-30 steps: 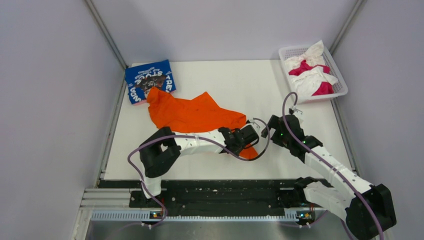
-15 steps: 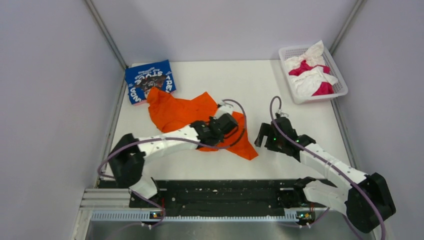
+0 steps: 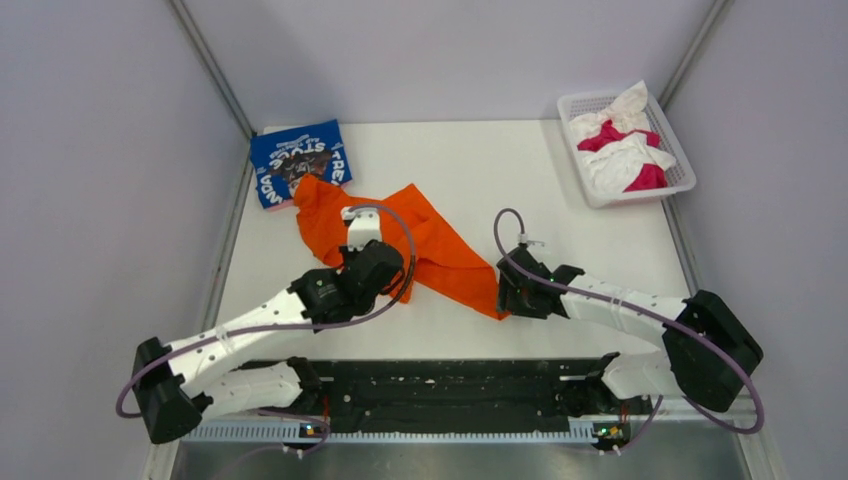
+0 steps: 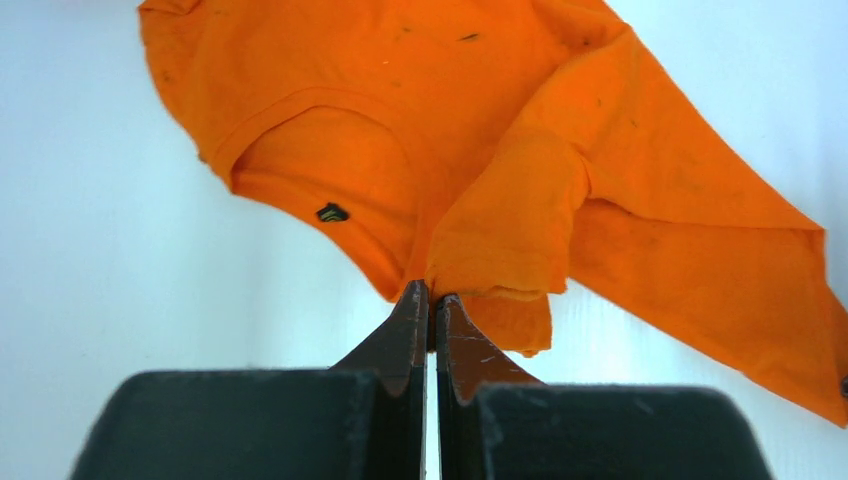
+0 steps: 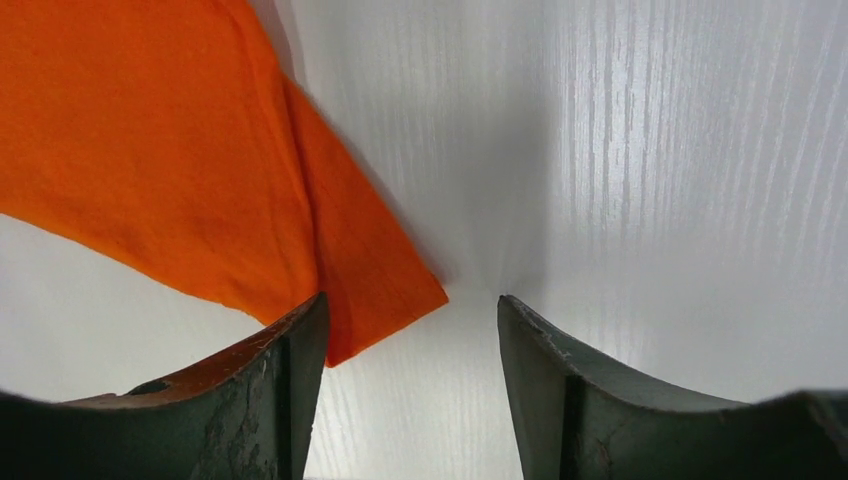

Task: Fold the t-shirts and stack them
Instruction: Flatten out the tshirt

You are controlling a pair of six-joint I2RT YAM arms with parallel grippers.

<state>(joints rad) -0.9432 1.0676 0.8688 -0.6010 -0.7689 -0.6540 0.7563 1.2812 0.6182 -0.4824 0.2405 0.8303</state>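
Observation:
The orange t-shirt lies crumpled mid-table, one corner reaching toward the front right. My left gripper is shut on a fold of the orange t-shirt, pinched between the fingertips. My right gripper is open, low over the table at the shirt's front corner; that corner lies just inside the left finger. The folded blue t-shirt with white lettering lies at the back left. White and magenta shirts sit in the basket.
The white lattice basket stands at the back right corner. Grey walls close in the table on left, right and back. A black rail runs along the near edge between the arm bases.
My left gripper has lifted its fold of the orange shirt up off the table. My right gripper has moved left and down to the shirt's front corner.

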